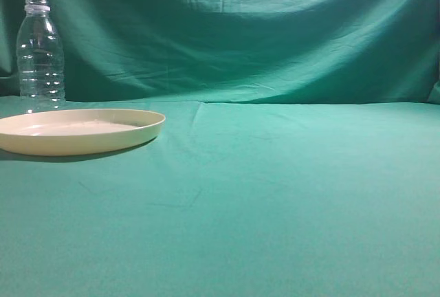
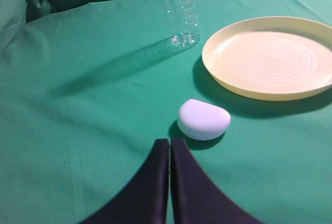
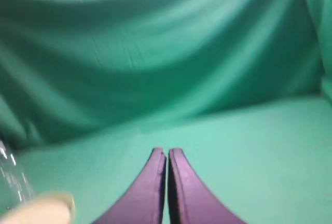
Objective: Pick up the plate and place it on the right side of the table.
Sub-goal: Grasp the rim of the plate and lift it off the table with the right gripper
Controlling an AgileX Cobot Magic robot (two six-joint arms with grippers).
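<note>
The cream-yellow plate (image 1: 75, 130) lies flat on the teal table (image 1: 275, 194) at the far left of the exterior view. In the left wrist view the plate (image 2: 272, 58) lies at the upper right, ahead and to the right of my left gripper (image 2: 169, 142), which is shut and empty. My right gripper (image 3: 167, 152) is shut and empty above bare cloth; a blurred bit of the plate rim (image 3: 46, 206) shows at its lower left. Neither gripper shows in the exterior view.
A clear plastic bottle (image 1: 40, 53) stands upright just behind the plate; it also shows in the left wrist view (image 2: 180, 11). A small white rounded object (image 2: 203, 120) lies on the cloth just ahead of my left gripper. The green backdrop (image 1: 240, 29) hangs behind.
</note>
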